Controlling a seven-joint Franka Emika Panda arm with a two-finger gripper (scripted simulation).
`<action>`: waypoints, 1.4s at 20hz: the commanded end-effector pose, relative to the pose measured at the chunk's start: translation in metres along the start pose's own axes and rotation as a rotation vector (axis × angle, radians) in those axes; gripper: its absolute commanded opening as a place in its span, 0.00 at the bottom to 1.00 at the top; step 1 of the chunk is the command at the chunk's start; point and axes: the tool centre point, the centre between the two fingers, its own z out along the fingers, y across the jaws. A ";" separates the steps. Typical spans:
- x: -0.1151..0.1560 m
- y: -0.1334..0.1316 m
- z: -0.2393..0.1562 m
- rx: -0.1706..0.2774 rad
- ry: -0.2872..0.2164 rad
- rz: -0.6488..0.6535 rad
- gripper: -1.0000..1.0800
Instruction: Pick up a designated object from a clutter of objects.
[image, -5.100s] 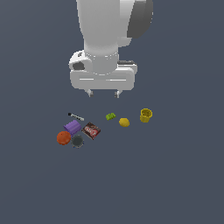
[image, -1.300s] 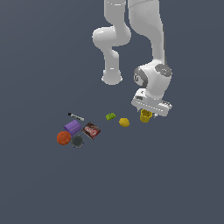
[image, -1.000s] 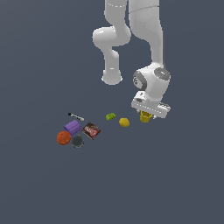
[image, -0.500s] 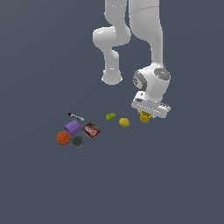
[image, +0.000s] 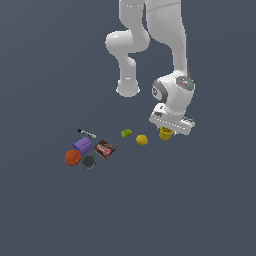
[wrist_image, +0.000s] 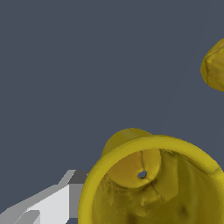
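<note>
Cup sat directly under the hand, its flared rim filling the lower right of the wrist view, one finger just beside its wall. Whether the hand was apart or clamped on it could not be told. It stood upright, mouth toward the hand, long axis vertical. The tapered body could squirt out of a low pinch, or a finger catching the rim could tip it toward the lemon nearby.
</note>
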 end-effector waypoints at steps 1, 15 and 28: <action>0.007 0.001 -0.009 0.001 0.001 0.001 0.00; 0.079 0.018 -0.107 0.004 -0.003 -0.001 0.00; 0.165 0.038 -0.221 0.003 -0.002 0.000 0.00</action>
